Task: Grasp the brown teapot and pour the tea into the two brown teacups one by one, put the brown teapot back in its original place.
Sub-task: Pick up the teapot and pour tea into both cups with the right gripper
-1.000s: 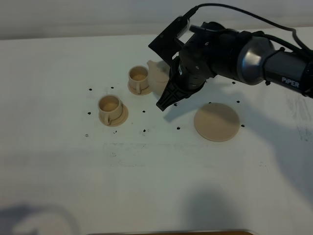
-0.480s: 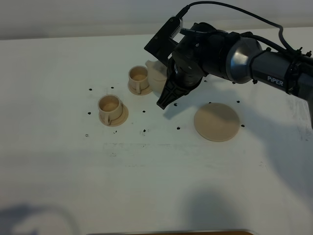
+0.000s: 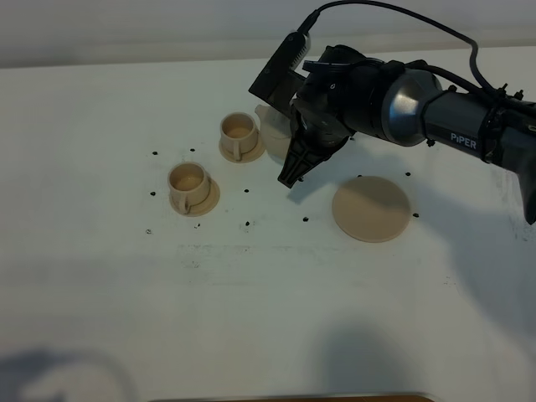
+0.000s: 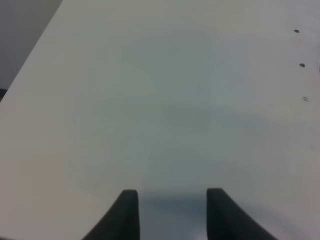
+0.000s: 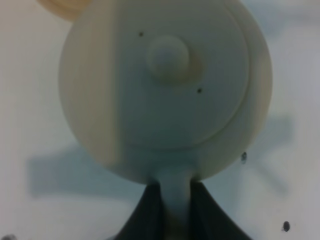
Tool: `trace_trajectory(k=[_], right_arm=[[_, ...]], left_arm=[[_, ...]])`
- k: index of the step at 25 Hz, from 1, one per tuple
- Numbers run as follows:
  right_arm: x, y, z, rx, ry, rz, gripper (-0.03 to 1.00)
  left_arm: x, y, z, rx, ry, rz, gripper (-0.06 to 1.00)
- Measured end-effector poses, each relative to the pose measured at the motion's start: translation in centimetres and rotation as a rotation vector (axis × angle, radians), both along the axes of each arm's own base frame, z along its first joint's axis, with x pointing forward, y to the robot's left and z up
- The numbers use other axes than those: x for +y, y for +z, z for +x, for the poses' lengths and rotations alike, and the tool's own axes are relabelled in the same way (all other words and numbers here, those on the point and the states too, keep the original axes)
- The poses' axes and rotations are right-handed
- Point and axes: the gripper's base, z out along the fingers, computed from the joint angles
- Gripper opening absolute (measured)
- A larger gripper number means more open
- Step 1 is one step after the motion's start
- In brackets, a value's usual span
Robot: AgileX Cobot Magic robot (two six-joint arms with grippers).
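Brown teapot (image 3: pixel 270 132) first: we see it off the large saucer (image 3: pixel 372 209), away to that saucer's left in the high view and a little farther back, mostly hidden behind the right arm. The right gripper (image 5: pixel 175 194) has its fingers (image 5: pixel 150 210) pinched close on the loop handle, with only the handle's width between them, and its wrist view looks straight down onto the knobbed lid (image 5: pixel 168 55). A soft shadow on the table (image 3: pixel 268 318), offset from the brown teapot, makes us think it hangs clear of the surface, though we cannot be sure. The farther teacup (image 3: pixel 238 130), on its small saucer, sits just beside the pot, on the side away from the large saucer; the nearer teacup (image 3: pixel 188 182) stands farther still from the large saucer and closer to the camera, well apart from the pot. The large saucer lies bare. The left gripper (image 4: pixel 171 195) shows only in its own wrist view, its fingers spread apart over plain tabletop, holding nothing.
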Motion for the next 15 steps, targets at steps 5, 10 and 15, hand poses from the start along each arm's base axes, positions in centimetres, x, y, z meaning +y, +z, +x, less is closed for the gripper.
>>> trace_trajectory(k=[5, 10, 15], right_arm=[[0.3, -0.2, 0.1, -0.027, 0.034, -0.034, 0.11], [0.6, -0.1, 0.1, -0.051, 0.058, -0.043, 0.11], [1.1, -0.1, 0.4, -0.068, 0.082, -0.050, 0.11]], left_arm=[[0.0, 0.0, 0.0, 0.000, 0.000, 0.000, 0.31], [0.0, 0.0, 0.0, 0.000, 0.000, 0.000, 0.31], [0.0, 0.0, 0.0, 0.000, 0.000, 0.000, 0.31]])
